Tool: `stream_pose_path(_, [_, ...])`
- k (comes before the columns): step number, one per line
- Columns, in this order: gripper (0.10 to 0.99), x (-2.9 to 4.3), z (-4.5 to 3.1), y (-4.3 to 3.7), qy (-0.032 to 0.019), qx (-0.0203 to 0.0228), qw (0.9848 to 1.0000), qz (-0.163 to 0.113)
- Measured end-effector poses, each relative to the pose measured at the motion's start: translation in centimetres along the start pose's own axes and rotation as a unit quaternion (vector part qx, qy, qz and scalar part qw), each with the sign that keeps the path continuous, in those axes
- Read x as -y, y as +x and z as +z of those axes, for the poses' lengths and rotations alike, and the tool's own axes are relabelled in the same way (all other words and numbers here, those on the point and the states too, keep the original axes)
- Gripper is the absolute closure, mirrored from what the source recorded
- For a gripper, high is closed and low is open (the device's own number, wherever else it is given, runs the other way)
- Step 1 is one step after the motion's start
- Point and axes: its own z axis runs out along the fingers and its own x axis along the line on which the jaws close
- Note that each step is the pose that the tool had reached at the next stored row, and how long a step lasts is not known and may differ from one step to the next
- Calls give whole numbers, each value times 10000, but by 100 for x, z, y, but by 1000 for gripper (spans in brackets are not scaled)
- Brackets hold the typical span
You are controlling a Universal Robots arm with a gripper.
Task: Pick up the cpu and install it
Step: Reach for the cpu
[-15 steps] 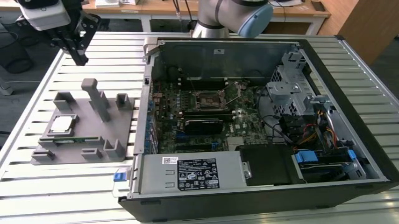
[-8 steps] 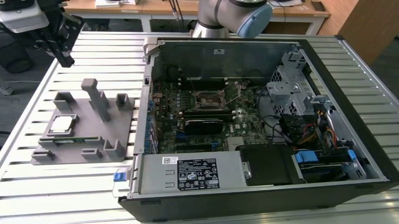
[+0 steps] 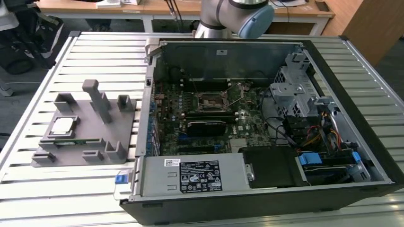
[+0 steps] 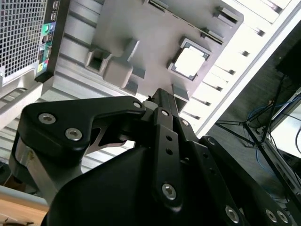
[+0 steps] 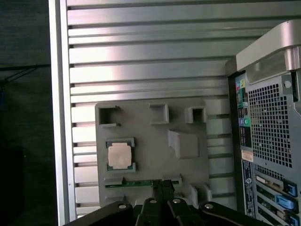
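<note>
The cpu [image 3: 63, 125] is a small square chip with a pale silver top. It lies flat in a recess of the grey holder [image 3: 94, 123] on the slatted table, to the exterior view's left of the open computer case [image 3: 328, 113]. Both wrist views look down on the cpu [image 4: 190, 61] [image 5: 119, 156] from well above. My gripper [image 5: 162, 186] [image 4: 164, 100] hangs high over the holder's edge, fingers closed together with nothing between them, apart from the chip. The bare processor socket [image 3: 213, 99] sits mid-motherboard.
A green memory stick [image 3: 71, 141] [image 5: 141, 183] stands in a slot of the holder beside the cpu. Grey upright posts [image 3: 94, 97] rise from the holder. The case holds a power supply [image 3: 192, 175], drive cage [image 3: 294, 90] and cables. The arm's base [image 3: 230, 19] stands behind the case.
</note>
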Motion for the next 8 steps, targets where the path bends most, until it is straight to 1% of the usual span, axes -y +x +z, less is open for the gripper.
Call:
stream_pose_path(1, [980,3,0,46,0,0,10000,0])
stream_pose_path(4, [980,7,8,149,0,0,10000,0])
stream_pose_path(8, [980,-14,22,283,0,0,10000,1])
